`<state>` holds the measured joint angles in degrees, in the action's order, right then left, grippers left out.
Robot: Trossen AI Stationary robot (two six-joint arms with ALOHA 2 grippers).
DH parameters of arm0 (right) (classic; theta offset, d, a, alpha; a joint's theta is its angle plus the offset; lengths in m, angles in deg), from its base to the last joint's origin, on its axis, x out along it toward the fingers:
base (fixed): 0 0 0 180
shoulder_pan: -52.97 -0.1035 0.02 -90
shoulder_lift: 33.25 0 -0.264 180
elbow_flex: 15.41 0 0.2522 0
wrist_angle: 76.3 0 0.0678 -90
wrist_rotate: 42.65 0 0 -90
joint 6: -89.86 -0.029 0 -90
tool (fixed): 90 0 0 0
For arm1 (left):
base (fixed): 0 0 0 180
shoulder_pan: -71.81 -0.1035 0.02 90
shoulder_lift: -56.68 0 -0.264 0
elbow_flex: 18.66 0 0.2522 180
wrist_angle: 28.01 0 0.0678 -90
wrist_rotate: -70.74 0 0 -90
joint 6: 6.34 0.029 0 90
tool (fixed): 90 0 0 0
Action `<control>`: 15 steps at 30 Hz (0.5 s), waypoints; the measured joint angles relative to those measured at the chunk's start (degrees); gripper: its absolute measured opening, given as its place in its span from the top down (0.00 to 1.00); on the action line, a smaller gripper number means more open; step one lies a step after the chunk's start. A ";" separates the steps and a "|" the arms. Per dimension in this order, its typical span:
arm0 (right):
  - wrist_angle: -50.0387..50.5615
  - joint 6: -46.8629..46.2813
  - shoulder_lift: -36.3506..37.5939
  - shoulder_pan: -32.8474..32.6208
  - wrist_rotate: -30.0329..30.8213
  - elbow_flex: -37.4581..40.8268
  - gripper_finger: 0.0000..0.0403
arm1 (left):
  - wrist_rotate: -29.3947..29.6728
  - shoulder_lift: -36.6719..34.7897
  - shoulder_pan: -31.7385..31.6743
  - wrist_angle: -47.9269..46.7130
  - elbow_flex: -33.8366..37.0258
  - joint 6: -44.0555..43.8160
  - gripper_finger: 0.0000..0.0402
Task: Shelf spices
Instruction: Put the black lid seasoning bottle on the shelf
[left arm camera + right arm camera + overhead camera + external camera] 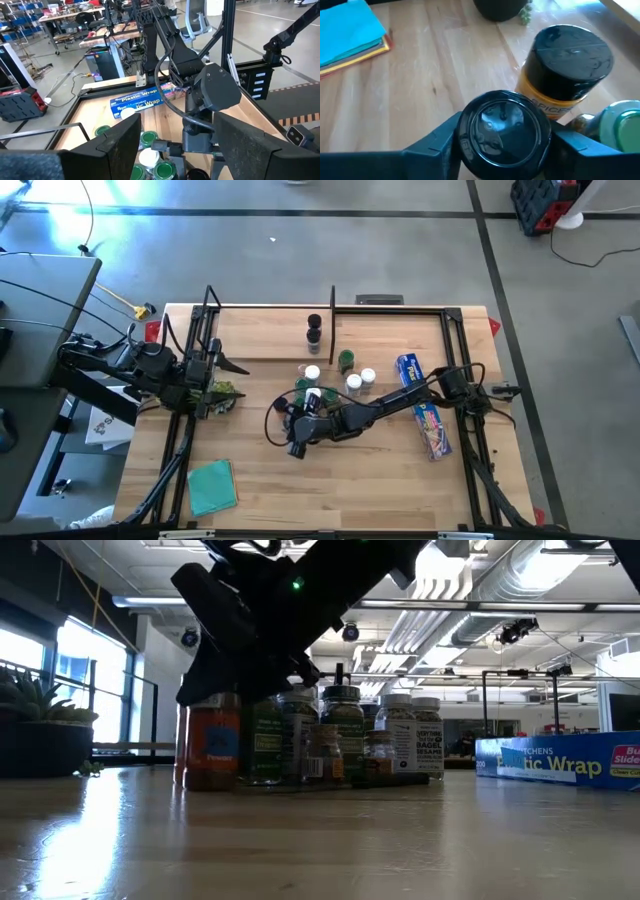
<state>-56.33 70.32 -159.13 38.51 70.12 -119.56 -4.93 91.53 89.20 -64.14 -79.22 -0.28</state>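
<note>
Clamped between the two dark fingers of the right gripper (502,137) was a black-capped spice jar (502,131), held at the near-left edge of the spice cluster (330,385) in mid-table. Just beside it, a second black-capped jar (566,70) with an orange label was seen. Two more jars (314,331) were already stood on the shelf (270,332). The left gripper (222,383) was kept parted and empty near the table's left edge, beside a potted plant (222,391).
</note>
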 joint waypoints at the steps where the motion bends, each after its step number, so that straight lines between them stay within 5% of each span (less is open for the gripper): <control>1: 0.30 -0.11 0.09 0.00 -0.74 -0.21 0.53 | 0.00 0.00 -0.01 -0.09 0.00 -0.22 0.39; 7: 17.37 -0.99 1.38 -0.20 -4.59 -11.21 0.53 | 0.05 0.00 -0.01 -0.54 0.00 -1.32 0.39; 15: 37.18 11.75 1.92 3.76 7.73 -37.15 0.53 | 3.37 0.00 0.02 -1.21 0.00 -1.61 0.39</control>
<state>-19.15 82.07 -157.21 42.27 77.85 -156.71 -1.57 91.53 89.21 -65.35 -79.22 -1.90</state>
